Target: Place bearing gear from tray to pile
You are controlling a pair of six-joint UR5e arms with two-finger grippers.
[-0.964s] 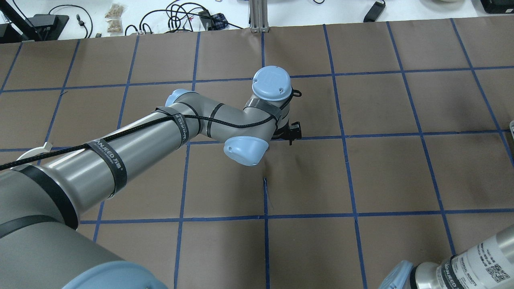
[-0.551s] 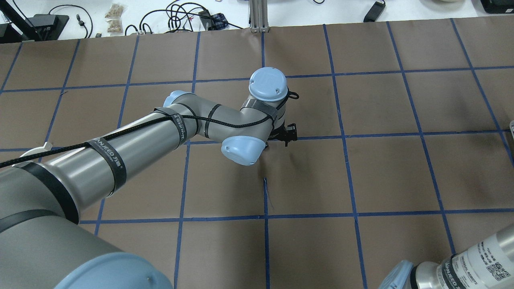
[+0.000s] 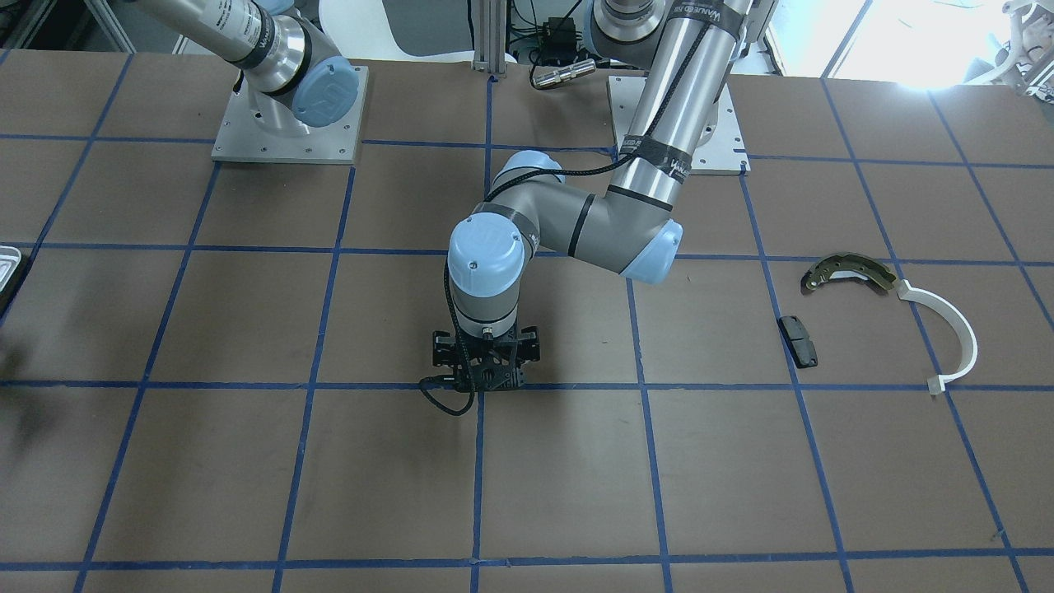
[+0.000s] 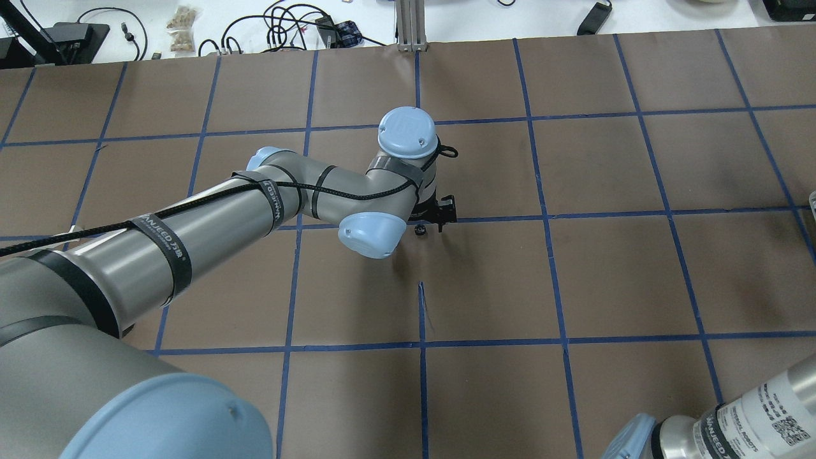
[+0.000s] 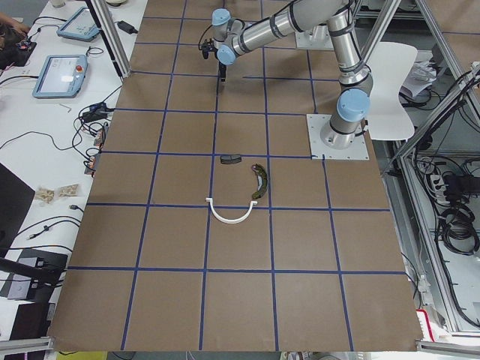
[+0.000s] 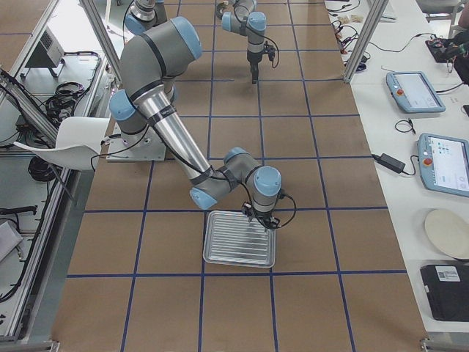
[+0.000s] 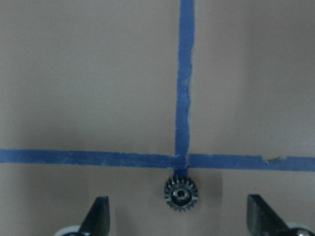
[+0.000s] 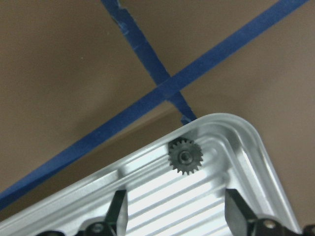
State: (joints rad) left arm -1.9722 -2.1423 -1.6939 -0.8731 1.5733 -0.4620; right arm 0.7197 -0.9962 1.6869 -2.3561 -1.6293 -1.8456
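A small dark bearing gear (image 7: 181, 193) lies on the brown table at a blue tape crossing. It sits between the open fingers (image 7: 97, 215) of my left gripper (image 7: 177, 197), and shows in the overhead view (image 4: 419, 228) beside that gripper (image 4: 441, 213). A second gear (image 8: 185, 157) lies in a corner of the silvery tray (image 8: 246, 147). My right gripper (image 8: 175, 192) hangs open over it. The pile is a brake shoe (image 3: 848, 272), a white arc (image 3: 955, 329) and a black pad (image 3: 799, 340), well off to the left arm's side.
The tray (image 6: 239, 238) lies at the table's right end, and only its corner (image 3: 8, 268) shows in the front view. Blue tape lines grid the brown table. Cables, tablets and boxes lie on the white benches beyond the far edge.
My left arm has moved leftward in the overhead view. The gear on the table, hidden under the wrist before, now shows beside the gripper.
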